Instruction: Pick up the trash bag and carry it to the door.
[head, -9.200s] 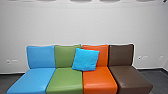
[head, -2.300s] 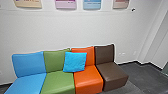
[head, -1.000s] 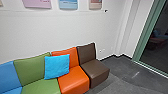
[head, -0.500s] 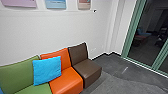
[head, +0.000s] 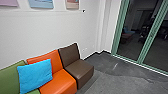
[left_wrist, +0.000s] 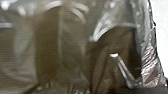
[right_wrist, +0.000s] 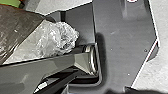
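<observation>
We have the brown seat (head: 72, 60) before us in the head view, at the end of a row against the white wall (head: 50, 32). Touching its left side is the orange seat (head: 61, 81), and farther left comes the green seat (head: 8, 75); a bright blue cushion (head: 35, 75) leans across those two. Right of the brown seat, well apart, stand green-framed glass doors (head: 140, 35), with grey floor (head: 107, 80) between. Pictures (head: 41, 3) hang on the wall above the row. Our trash bag (left_wrist: 72, 45), dark, glossy and creased, shows up close in the left wrist view; in the right one we see it near our jointed bar (right_wrist: 50, 66), with clear, crumpled plastic (right_wrist: 58, 37). We cannot tell where it sits from the brown seat, nor how the left pincer or right pincer stands or what either grips.
</observation>
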